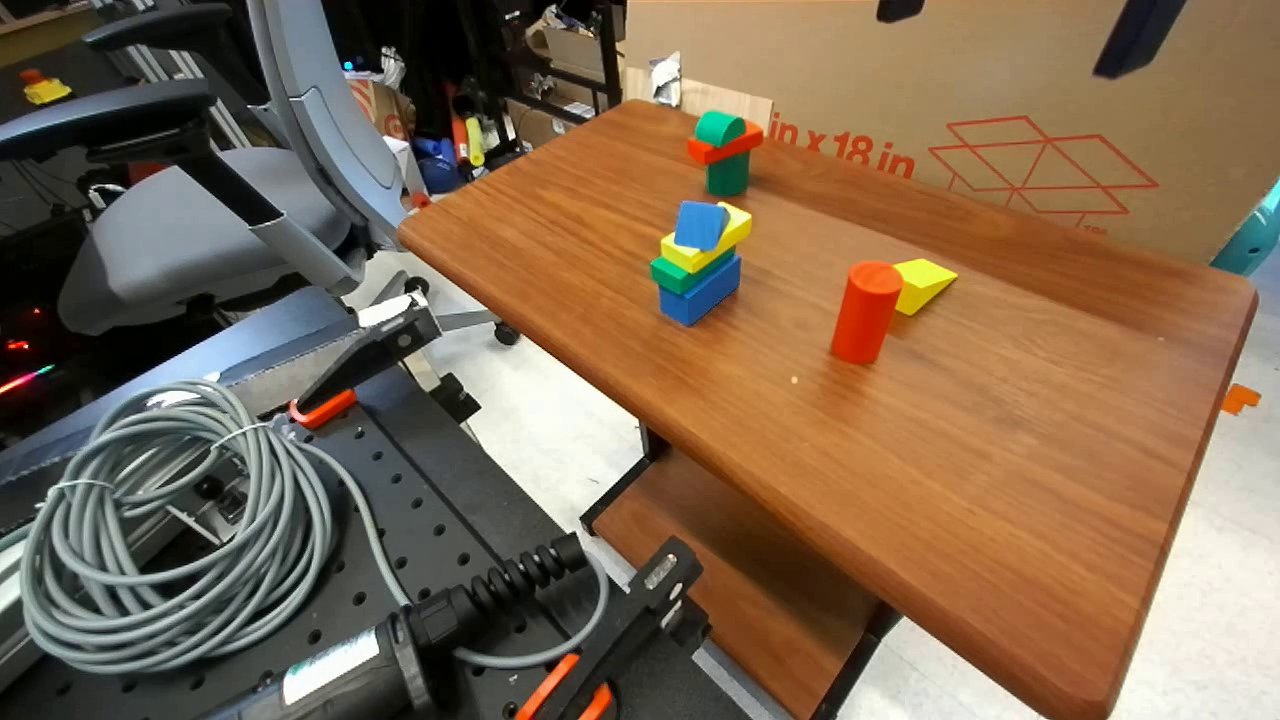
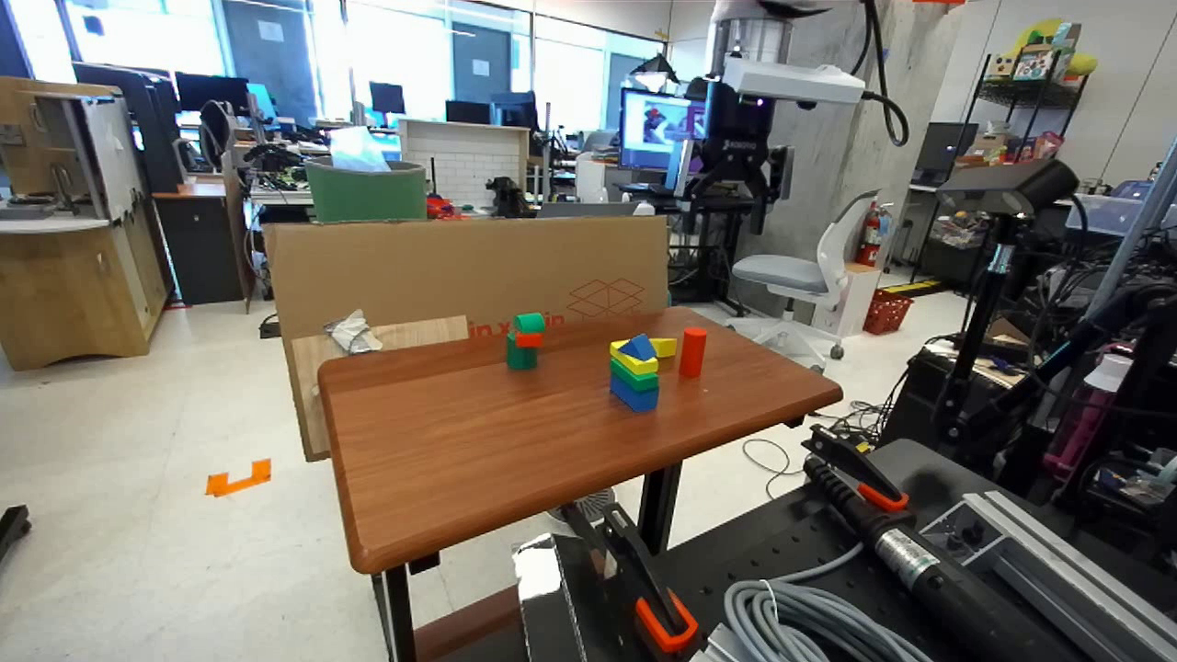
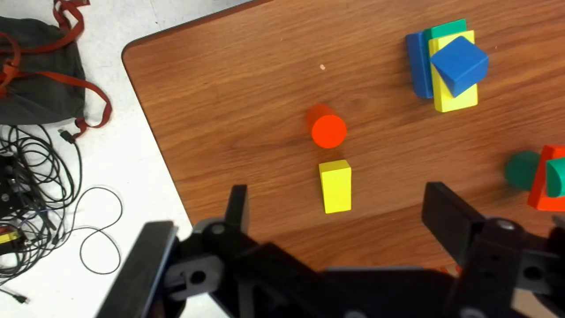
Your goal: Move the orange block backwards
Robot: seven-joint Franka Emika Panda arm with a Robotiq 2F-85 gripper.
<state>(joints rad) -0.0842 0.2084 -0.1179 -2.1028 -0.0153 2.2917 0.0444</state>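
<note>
The orange block is a red-orange cylinder [image 1: 866, 313] standing upright on the wooden table; it also shows in an exterior view [image 2: 692, 353] and in the wrist view [image 3: 327, 128]. A yellow wedge [image 1: 921, 284] lies close beside it and shows in the wrist view [image 3: 336, 187]. My gripper [image 3: 337, 192] is wide open with nothing between its fingers. It is high above the table, as seen in an exterior view [image 2: 724, 219], with only its fingertips showing at the top edge of an exterior view [image 1: 1010, 40]. The cylinder lies ahead of the fingers in the wrist view.
A blue-green-yellow stack with a blue wedge on top [image 1: 697, 262] stands near the cylinder. A green stack with a red-orange piece [image 1: 727, 165] stands farther along the table [image 1: 1000, 450]. A cardboard sheet [image 1: 1000, 100] stands along one long table edge.
</note>
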